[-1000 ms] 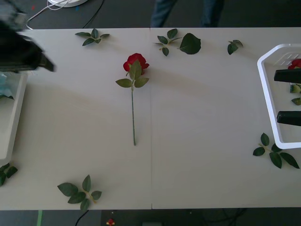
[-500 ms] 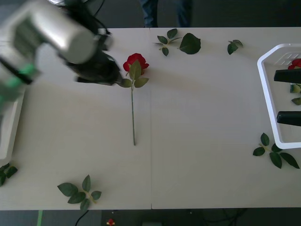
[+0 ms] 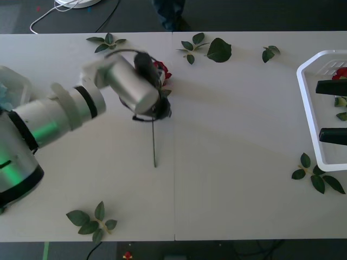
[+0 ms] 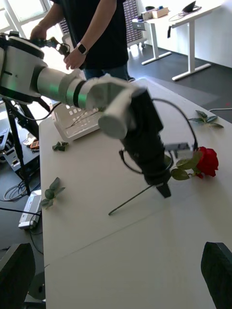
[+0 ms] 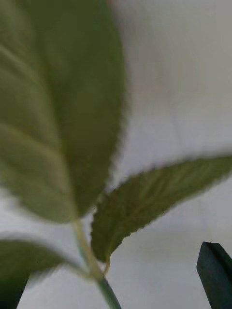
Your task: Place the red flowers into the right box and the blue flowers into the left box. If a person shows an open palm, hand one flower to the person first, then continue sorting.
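- The white table (image 3: 233, 135) carries everything.
- The left arm (image 3: 59, 116) reaches from the table's left edge toward the middle of the far half, its wrist turned downward.
- The right box (image 3: 307, 103), a white tray with a thick rounded rim, sits at the table's right edge; a red bloom (image 3: 340, 73) lies in its far part.
- The left box (image 3: 16, 81) sits at the table's left edge, mostly hidden behind the left arm, with a bit of pale blue flower (image 3: 3, 93) showing in it.
- The right gripper (image 3: 332, 111) hangs over the right box, its two black fingers spread wide with nothing between them.
- The left gripper (image 4: 163, 186) is down over the leafy top of the stem of the red rose (image 4: 207, 161), just beside the bloom. In the left wrist view its black fingers (image 5: 215, 270) stand apart at either side of the stem (image 5: 99, 285) and leaves, so the claw is wide and not yet closed on the flower.
- The red rose lies flat on the table, bloom toward the far edge, its stem (image 3: 154, 145) running toward the near edge.
- Loose green leaf sprigs lie along the far edge (image 3: 218, 50), near the right box's near corner (image 3: 317, 176), and toward the near left corner (image 3: 92, 221).
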`<state>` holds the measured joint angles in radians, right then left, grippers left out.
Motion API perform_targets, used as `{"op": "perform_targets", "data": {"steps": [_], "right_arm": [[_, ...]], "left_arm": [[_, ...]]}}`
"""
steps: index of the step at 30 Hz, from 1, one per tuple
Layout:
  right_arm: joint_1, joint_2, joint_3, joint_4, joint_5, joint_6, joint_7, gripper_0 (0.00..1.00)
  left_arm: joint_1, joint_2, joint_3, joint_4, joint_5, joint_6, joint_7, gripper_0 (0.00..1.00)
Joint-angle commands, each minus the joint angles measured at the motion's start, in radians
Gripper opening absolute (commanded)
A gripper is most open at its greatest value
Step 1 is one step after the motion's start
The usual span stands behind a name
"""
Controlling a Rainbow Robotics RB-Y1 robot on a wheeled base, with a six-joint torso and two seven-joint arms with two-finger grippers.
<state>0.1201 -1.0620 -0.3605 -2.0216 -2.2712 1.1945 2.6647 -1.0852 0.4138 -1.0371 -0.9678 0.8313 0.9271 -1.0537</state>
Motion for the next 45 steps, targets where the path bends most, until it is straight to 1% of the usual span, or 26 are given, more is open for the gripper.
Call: {"op": "perform_targets", "data": {"steps": [1, 5, 6, 7, 8, 19, 37, 45], "right_arm": [[0.013, -0.044, -0.011, -0.023, -0.013, 0.001, 0.004, 1.0], [0.013, -0.044, -0.011, -0.023, -0.013, 0.001, 0.004, 1.0], [0.013, -0.044, -0.011, -0.023, -0.013, 0.001, 0.004, 1.0], [0.013, -0.044, -0.011, -0.023, -0.013, 0.001, 0.004, 1.0], [0.013, -0.044, -0.011, -0.023, -0.013, 0.001, 0.004, 1.0], [0.013, -0.044, -0.011, -0.023, -0.013, 0.001, 0.004, 1.0], [0.013, -0.044, -0.011, -0.023, -0.013, 0.001, 0.004, 1.0], [0.013, -0.044, -0.011, -0.023, -0.013, 0.001, 0.004, 1.0]], "left_arm": [[-0.056, -0.027, -0.032, 0.012, 0.014, -0.027, 0.017, 1.0], [-0.056, -0.03, -0.038, 0.001, 0.016, -0.028, 0.024, 1.0], [-0.056, -0.03, -0.038, -0.003, 0.016, -0.031, 0.024, 0.77], [-0.056, -0.032, -0.038, -0.005, 0.016, -0.033, 0.024, 0.06], [-0.056, -0.035, -0.037, -0.005, 0.016, -0.033, 0.024, 0.0], [-0.055, -0.039, -0.038, -0.005, -0.001, -0.033, 0.031, 0.0], [-0.055, -0.036, -0.037, 0.011, -0.11, -0.033, 0.063, 0.0], [-0.055, -0.035, 0.02, 0.009, -0.166, -0.039, 0.069, 0.0]]}}
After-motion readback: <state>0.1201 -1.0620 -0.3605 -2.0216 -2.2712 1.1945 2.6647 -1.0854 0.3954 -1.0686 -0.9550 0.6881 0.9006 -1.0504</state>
